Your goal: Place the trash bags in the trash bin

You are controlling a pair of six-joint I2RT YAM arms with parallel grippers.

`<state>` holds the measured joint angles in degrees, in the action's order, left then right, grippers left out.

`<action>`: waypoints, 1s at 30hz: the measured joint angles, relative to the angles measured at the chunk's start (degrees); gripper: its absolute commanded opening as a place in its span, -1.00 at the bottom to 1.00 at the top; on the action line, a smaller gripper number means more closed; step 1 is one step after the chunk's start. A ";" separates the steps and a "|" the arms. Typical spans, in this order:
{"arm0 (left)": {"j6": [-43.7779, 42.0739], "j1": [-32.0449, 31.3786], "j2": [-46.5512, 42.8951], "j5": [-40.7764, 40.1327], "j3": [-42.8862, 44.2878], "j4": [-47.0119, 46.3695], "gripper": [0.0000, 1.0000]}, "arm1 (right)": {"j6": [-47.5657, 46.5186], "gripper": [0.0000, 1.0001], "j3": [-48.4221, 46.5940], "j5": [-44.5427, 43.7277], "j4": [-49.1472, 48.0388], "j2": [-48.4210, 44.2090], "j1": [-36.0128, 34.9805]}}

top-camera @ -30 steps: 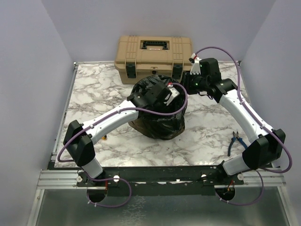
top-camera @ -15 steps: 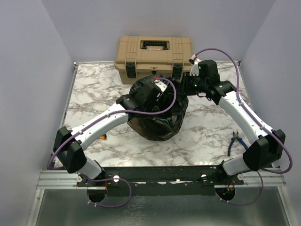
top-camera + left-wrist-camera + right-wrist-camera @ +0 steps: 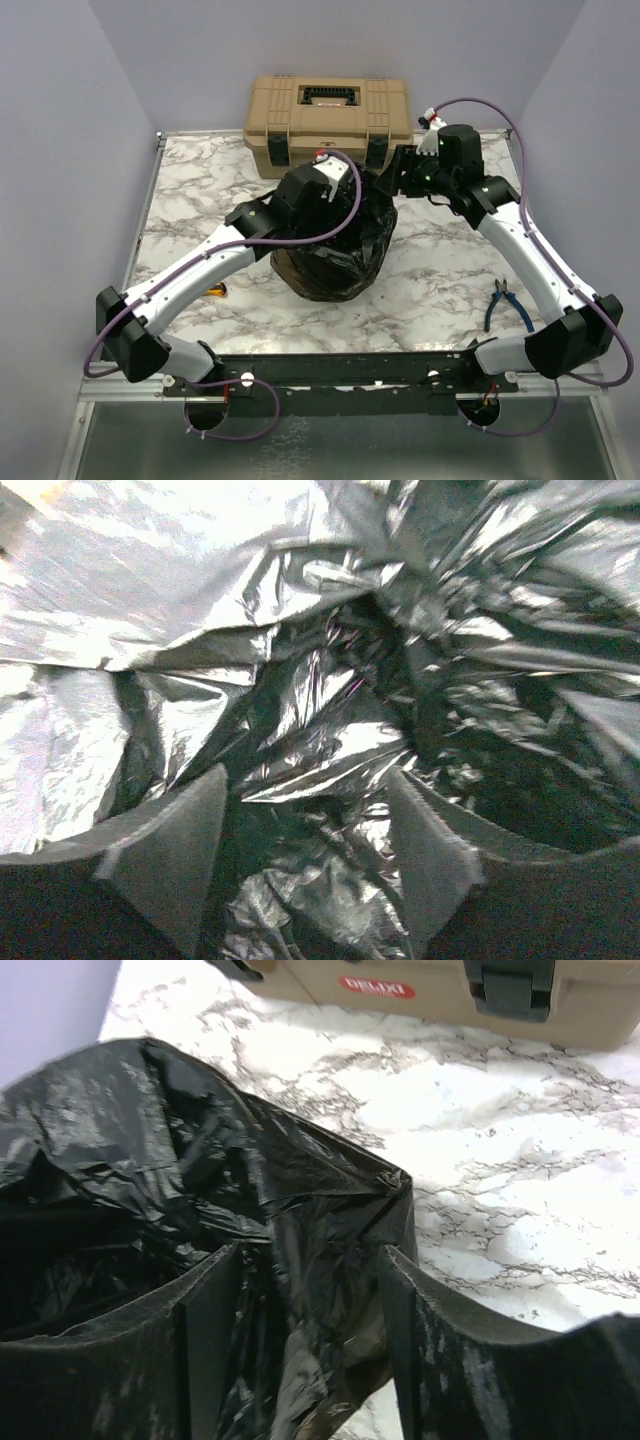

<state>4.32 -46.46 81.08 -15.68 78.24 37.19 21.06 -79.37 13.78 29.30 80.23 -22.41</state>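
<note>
Marble tabletop (image 3: 190, 190), lilac walls (image 3: 60, 120). Under left claw (image 3: 305, 775) and between right claw (image 3: 310, 1252) fingers: glossy black bag (image 3: 335, 255), crumpled, heaped. Both claws wide, film unpinched

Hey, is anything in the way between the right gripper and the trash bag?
Nothing visible. The right gripper stands open astride a fold at the rim of the bag, with no other object between them. The toolbox sits farther back on the table, out of the path.
</note>
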 measured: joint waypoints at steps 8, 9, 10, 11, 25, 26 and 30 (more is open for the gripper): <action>4.52 0.70 -8.41 1.75 1.75 -6.34 0.83 | 1.42 0.37 0.00 -2.40 -1.07 -7.69 0.02; 5.31 0.81 -9.73 1.73 1.27 -7.37 0.88 | 1.40 0.37 0.00 -2.45 -1.20 -8.44 0.02; 5.88 0.94 -11.19 1.73 0.55 -8.20 0.91 | 1.40 0.36 0.00 -2.43 -1.29 -8.98 0.02; 6.45 1.03 -12.70 1.73 -0.26 -8.98 0.92 | 1.40 0.36 0.00 -2.36 -1.36 -9.35 0.02; 19.69 1.70 -32.72 -7.15 -16.61 -10.49 0.03 | 2.03 0.25 5.11 -1.44 -2.01 -11.13 0.02; 20.37 1.70 -33.79 -7.26 -17.59 -10.34 0.03 | 2.08 0.25 5.14 -1.42 -2.05 -11.54 0.02; 22.25 1.70 -39.60 -8.63 -20.74 -9.40 -0.30 | 2.08 0.25 5.25 -1.42 -2.25 -12.90 0.02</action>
<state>26.57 -44.75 41.47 -24.32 57.49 27.79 23.14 -74.13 12.36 27.05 67.33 -22.39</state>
